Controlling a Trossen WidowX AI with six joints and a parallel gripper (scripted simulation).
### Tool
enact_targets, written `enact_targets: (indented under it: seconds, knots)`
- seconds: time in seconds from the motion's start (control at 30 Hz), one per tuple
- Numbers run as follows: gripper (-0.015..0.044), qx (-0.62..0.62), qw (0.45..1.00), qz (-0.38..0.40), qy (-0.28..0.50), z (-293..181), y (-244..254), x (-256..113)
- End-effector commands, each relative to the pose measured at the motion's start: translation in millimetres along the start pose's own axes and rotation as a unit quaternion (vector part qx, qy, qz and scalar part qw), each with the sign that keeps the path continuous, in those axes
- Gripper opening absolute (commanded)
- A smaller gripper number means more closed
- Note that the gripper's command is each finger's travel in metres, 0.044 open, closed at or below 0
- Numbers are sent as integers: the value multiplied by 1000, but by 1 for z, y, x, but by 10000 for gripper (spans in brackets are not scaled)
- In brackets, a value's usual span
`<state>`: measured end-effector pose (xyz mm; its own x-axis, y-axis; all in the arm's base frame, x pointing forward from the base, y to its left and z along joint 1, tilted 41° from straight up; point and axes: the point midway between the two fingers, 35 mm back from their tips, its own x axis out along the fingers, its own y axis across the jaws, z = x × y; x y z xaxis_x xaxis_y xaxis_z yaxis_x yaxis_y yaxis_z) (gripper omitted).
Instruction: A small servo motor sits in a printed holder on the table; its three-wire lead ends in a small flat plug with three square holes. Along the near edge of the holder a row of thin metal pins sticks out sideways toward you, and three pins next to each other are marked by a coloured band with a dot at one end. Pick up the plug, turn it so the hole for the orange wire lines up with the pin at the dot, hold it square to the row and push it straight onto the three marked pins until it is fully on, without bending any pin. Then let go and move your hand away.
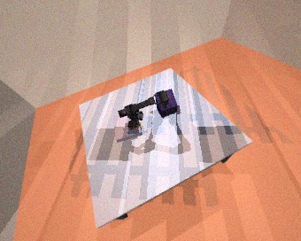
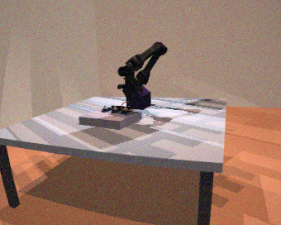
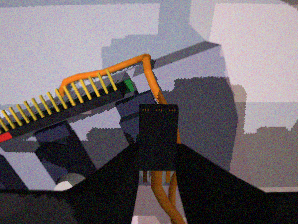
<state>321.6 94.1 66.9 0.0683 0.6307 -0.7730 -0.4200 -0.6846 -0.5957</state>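
Note:
In the wrist view my gripper (image 3: 157, 151) is shut on the black plug (image 3: 158, 127). The plug's far end points up the view, and its wires (image 3: 160, 192) leave the near end. An orange lead (image 3: 125, 63) loops behind the plug, over the right part of the pin row. The row of yellow pins (image 3: 77, 92) lies to the left of the plug and slants relative to it; plug and pins are apart in this view. A green patch (image 3: 129, 85) marks the row's right end and a red patch (image 3: 5, 137) shows at left. The dot cannot be made out.
Dark blue servo bodies (image 3: 57, 156) and a pale round horn (image 3: 70, 181) lie below the pin row. The holder (image 2: 100, 121) is a low grey block on the table (image 2: 181, 150) (image 1: 167, 170). The arm's purple base (image 1: 165, 104) (image 2: 140, 100) stands behind it.

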Motion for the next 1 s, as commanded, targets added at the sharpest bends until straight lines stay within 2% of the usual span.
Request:
enact_targets:
  seconds: [0.0,0.47,0.97]
  knots:
    - [0,72,997,5,0,1,11,0]
    - [0,310,951,11,-2,5,41,-1]
    - [0,545,838,17,-3,13,72,-2]
